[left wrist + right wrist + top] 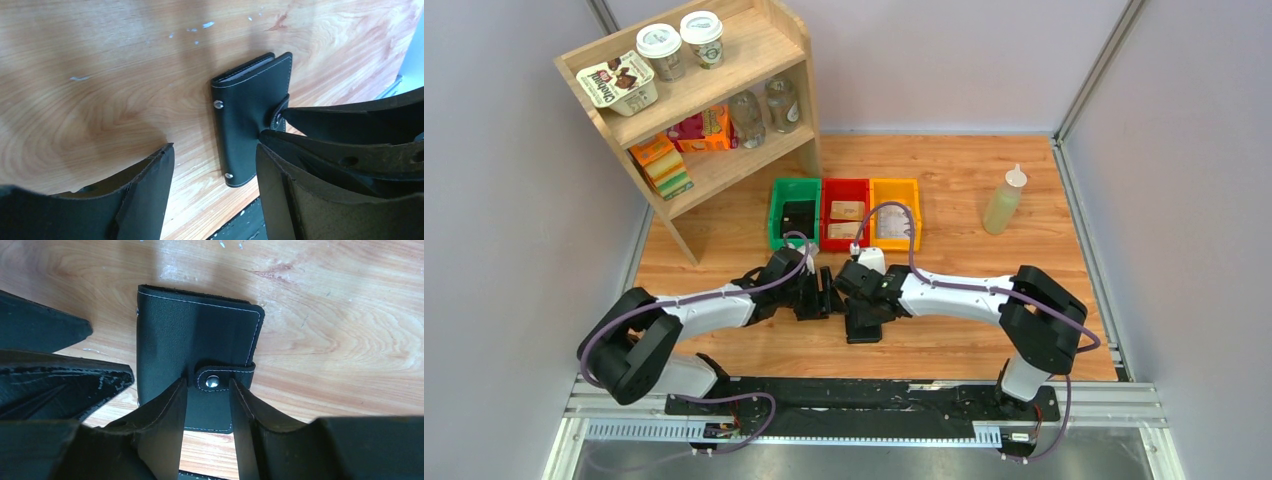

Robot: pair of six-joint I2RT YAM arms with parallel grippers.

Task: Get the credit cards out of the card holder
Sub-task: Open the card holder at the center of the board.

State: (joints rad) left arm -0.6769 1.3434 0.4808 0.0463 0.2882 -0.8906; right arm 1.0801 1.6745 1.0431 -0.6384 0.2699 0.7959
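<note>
The card holder (195, 345) is a black stitched wallet lying flat and closed on the wooden table, its snap tab (220, 381) fastened. It also shows in the left wrist view (245, 120) and in the top view (862, 328). My right gripper (208, 405) is open just above it, one finger on each side of the snap tab. My left gripper (214, 150) is open and empty, close on the holder's left, with the holder just ahead of its right finger. In the top view the two grippers meet, left (822, 298) and right (856, 298). The credit cards are hidden.
Green (795, 190), red (845, 186) and yellow (895, 188) bins stand behind the grippers; the red one holds tan packets. A squeeze bottle (1005, 202) stands back right. A wooden shelf (699, 110) with groceries stands back left. A black rail (864, 395) runs along the near edge.
</note>
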